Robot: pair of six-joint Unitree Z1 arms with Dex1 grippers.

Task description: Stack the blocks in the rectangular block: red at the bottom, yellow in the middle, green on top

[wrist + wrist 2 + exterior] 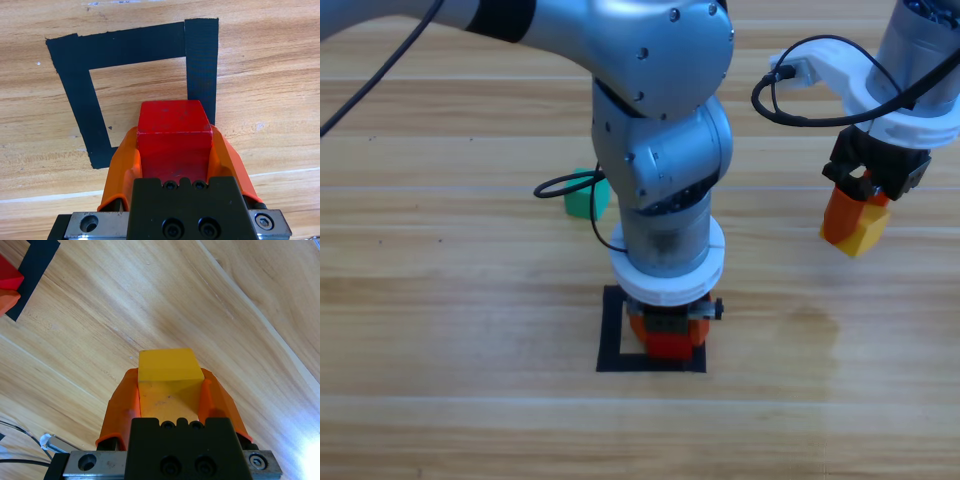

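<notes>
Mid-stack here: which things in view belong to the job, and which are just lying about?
Job:
red cube, held in the left tool over the black tape outline
yellow cube, held in the right tool
green cube, on the table

Lying about:
nothing; the black cable near the green cube is part of the left arm

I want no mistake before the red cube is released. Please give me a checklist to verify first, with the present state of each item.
1. Left gripper shut on red cube: ok.
2. Red cube over the tape square opening: ok, near a corner.
3. Red cube resting on the table: cannot tell.
4. Right gripper holds yellow cube, away from the square: ok.
5. Green cube outside the square, untouched: ok.
</notes>
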